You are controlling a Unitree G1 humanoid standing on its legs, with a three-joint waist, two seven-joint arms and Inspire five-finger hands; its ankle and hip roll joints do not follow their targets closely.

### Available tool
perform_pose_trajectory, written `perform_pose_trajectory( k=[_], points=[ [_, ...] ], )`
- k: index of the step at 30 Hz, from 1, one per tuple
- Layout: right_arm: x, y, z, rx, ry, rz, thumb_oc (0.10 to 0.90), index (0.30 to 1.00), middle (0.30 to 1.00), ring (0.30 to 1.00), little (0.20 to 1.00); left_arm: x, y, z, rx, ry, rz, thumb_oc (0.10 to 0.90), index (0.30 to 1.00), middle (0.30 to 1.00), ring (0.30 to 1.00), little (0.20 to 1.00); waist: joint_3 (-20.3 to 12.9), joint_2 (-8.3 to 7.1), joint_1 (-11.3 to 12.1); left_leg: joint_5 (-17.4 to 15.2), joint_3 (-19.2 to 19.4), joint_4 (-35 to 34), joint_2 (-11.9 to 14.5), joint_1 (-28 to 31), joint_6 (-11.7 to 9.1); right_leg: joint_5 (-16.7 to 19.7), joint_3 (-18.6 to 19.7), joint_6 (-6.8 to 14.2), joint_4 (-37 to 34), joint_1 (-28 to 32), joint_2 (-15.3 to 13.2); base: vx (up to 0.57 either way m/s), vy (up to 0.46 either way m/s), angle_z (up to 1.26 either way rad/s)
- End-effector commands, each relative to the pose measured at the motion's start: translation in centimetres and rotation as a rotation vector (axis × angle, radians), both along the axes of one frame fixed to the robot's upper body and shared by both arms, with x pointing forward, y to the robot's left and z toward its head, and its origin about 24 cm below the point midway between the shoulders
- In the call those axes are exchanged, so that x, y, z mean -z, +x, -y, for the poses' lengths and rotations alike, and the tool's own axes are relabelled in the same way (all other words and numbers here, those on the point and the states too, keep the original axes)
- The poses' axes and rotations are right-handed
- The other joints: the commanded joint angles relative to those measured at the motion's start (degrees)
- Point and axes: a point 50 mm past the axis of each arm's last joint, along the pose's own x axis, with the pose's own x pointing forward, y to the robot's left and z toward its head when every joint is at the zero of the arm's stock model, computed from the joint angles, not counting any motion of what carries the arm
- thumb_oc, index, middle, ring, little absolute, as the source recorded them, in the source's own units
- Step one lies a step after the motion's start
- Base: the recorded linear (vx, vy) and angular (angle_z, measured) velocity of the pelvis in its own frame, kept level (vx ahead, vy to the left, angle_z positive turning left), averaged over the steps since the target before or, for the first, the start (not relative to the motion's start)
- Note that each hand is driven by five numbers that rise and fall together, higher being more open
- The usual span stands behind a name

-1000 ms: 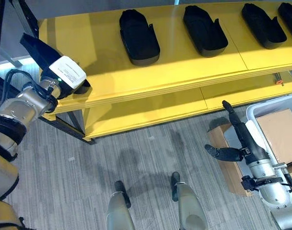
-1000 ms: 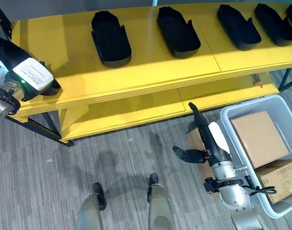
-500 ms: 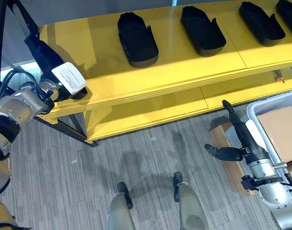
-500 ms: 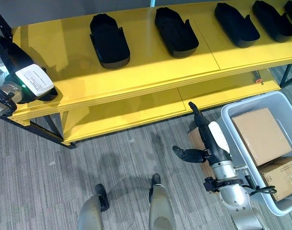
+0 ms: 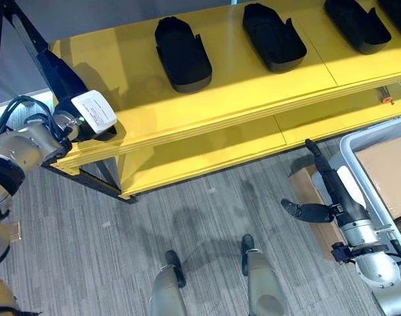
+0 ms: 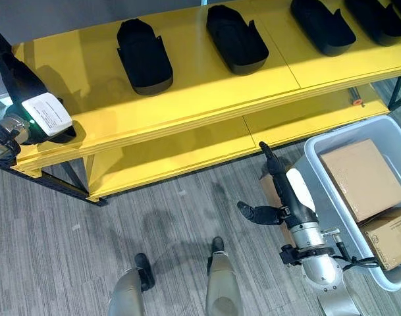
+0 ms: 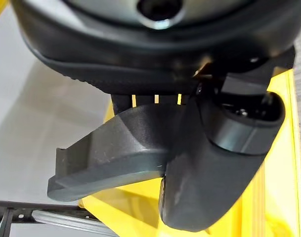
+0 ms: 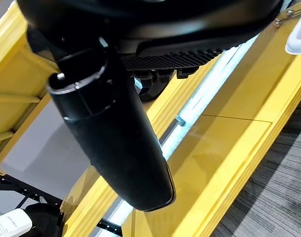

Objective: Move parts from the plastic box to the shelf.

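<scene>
Grey carpet under me, and a long yellow shelf (image 5: 207, 99) in front with black parts already lined up on its top deck, nearest ones being one part (image 5: 182, 52) and another part (image 5: 274, 37) further to my right. My left hand (image 5: 68, 125) is out at the shelf's far left end, fingers wrapped round a black part (image 5: 72, 85); its lower end sits right at the shelf's front corner and it's tilted, not lying flat. My right hand (image 5: 319, 197) hangs beside the grey plastic box (image 6: 319, 197), fingers straight and relaxed, holding nothing. That box has cardboard boxes (image 6: 361, 178) in it. To do this well, I reckon I need to get the part further onto the deck before letting go, since that corner is sketchy and it could tip off. Lay it flat, open side up like the others, well left of the nearest one, then loosen my fingers slowly
</scene>
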Motion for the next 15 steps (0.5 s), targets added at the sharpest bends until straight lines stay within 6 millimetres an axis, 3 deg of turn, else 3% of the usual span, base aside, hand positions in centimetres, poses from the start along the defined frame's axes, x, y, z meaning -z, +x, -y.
perform_pose_trajectory(
  k=[1, 15],
  points=[
    [-5.1, 0.1, 0.0, -0.027, -0.023, 0.278, 0.900, 1.000, 1.000, 1.000, 1.000, -7.9, -1.4, -1.5, -0.038, 0.018, 0.268, 0.400, 0.300, 0.300, 0.300, 0.300, -2.3, 0.78, -0.9, -4.6, 0.2, 0.6, 0.5, 1.9, 0.6, -3.8, -1.2, 2.2, -1.3, 4.8, -2.4, 0.00, 0.000, 0.00],
    [-4.6, -0.2, 0.4, 0.003, -0.020, 0.266, 0.900, 1.000, 1.000, 1.000, 1.000, -10.7, -1.3, 0.5, 0.044, 0.022, 0.337, 0.400, 0.300, 0.300, 0.300, 0.300, -2.9, 1.28, -0.6, -4.8, 0.2, 0.2, -0.2, 2.2, 0.9, -3.3, -1.1, 2.5, -2.0, 5.4, -2.9, 0.00, 0.000, 0.00]
  ],
)
